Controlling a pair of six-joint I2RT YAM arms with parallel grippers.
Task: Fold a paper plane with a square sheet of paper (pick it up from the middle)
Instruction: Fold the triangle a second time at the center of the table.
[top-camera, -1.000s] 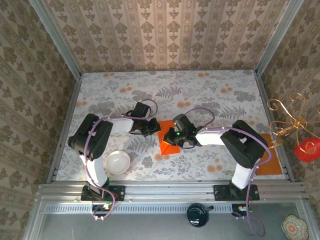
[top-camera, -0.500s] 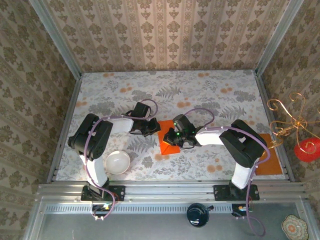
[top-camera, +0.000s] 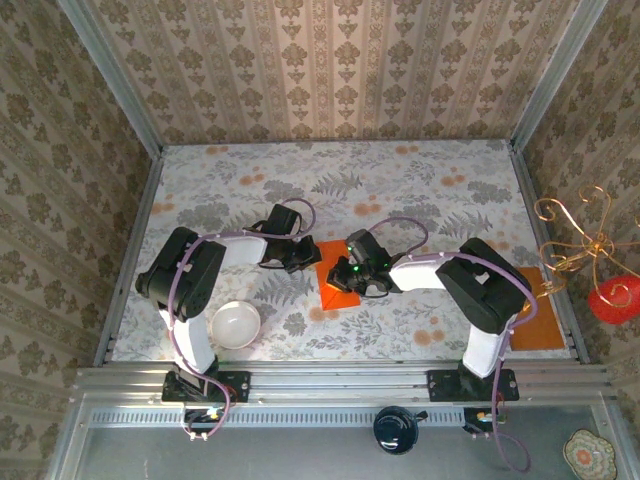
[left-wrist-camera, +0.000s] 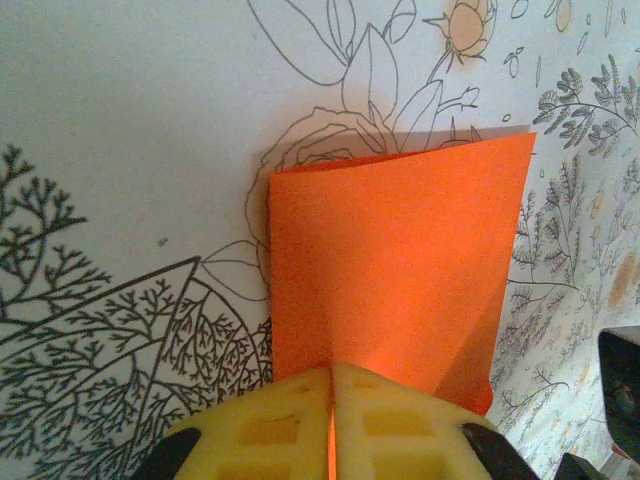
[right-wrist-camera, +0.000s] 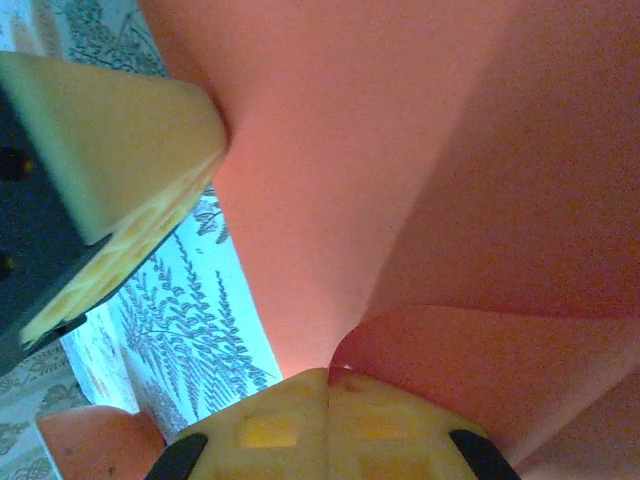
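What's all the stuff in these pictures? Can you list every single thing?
orange sheet of paper: one, bright orange, partly folded, mid-table between both grippers.
white bowl: one, white, on the table by the left arm.
brownish-orange rectangle: one, dull orange, flat at the table's right edge.
wire ornament: one, gold with a red hanging piece, in front of the right wall.
black round object: one, black, in front of the metal rail.
patterned dish: one, pale, bottom right corner.
table: one, white floral cover.
left arm: one, black and white.
right arm: one, black and white.
left gripper: one, yellow pads, shut on the paper.
right gripper: one, yellow pads, shut on the paper.
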